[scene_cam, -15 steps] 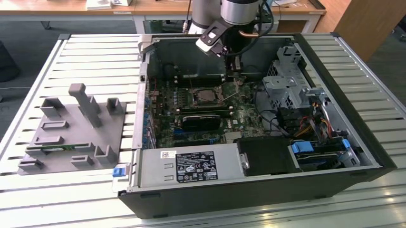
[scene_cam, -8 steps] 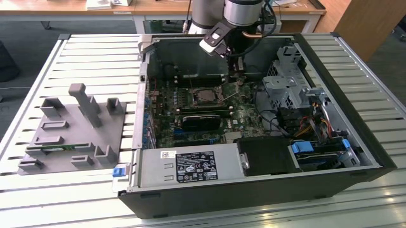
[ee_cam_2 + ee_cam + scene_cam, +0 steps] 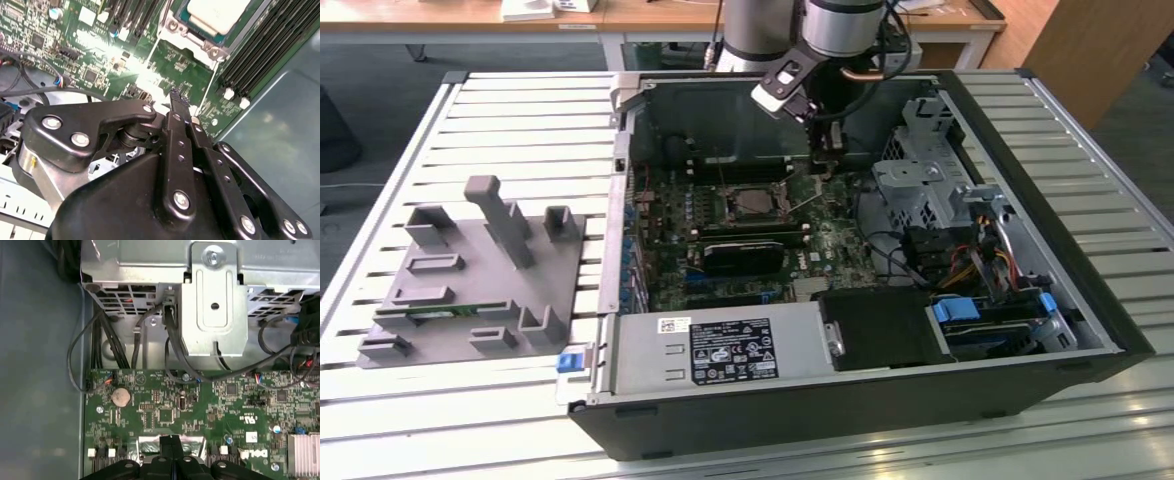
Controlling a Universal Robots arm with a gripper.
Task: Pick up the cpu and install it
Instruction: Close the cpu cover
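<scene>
Cpu (image 3: 217,12) seated in socket (image 3: 170,25), just beside empty, pressed-together end effector (image 3: 176,99)

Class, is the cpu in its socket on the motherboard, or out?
In: the cpu lies flat within the socket's metal frame in the second wrist view.

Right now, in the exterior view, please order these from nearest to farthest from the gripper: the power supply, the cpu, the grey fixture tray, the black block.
1. cpu, in its socket beside the gripper.
2. black block, next on the motherboard.
3. power supply, at the case's camera-side edge.
4. grey fixture tray, outside the case, at the exterior view's left.
</scene>
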